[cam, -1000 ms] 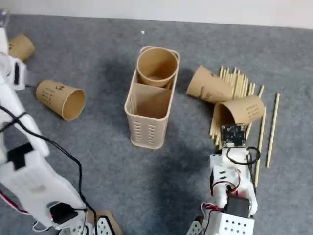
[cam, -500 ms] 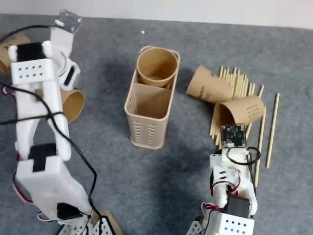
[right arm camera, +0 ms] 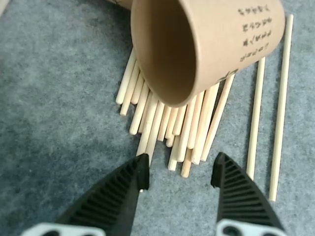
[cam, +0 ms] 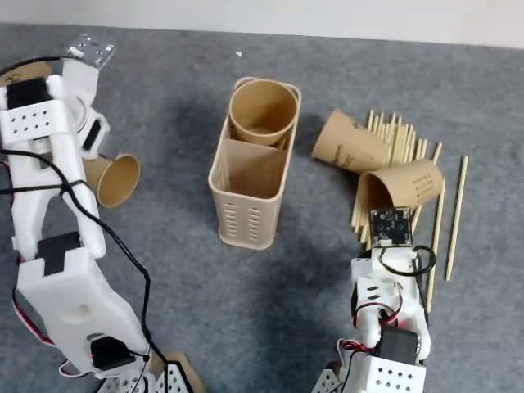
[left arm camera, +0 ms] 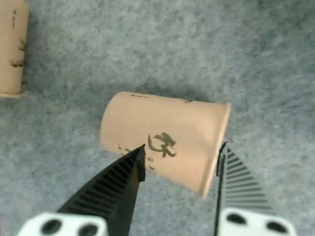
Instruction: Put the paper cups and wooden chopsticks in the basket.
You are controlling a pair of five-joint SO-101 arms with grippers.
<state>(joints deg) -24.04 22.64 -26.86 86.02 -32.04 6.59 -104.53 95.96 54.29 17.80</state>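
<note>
Left gripper (left arm camera: 180, 153) spread, fingers either side of a tipped paper cup (left arm camera: 162, 137). Right gripper (right arm camera: 179, 169) spread over chopstick pile (right arm camera: 172, 123), second tipped cup (right arm camera: 206, 44) lying on it. Basket (cam: 246, 217): one upright cup (cam: 262, 110) in far compartment.

A grey carpeted surface (cam: 164, 270) is bordered at its far edge by a pale strip (cam: 327, 16), and a small white speck (cam: 238, 55) is seen lying on it.

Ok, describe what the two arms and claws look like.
The left arm and right arm are white with black motor blocks. Black cables loop along the left; red and black wires and a black circuit board sit on the right. The left claw and right claw are black, ribbed and pointed, on white mounts.
</note>
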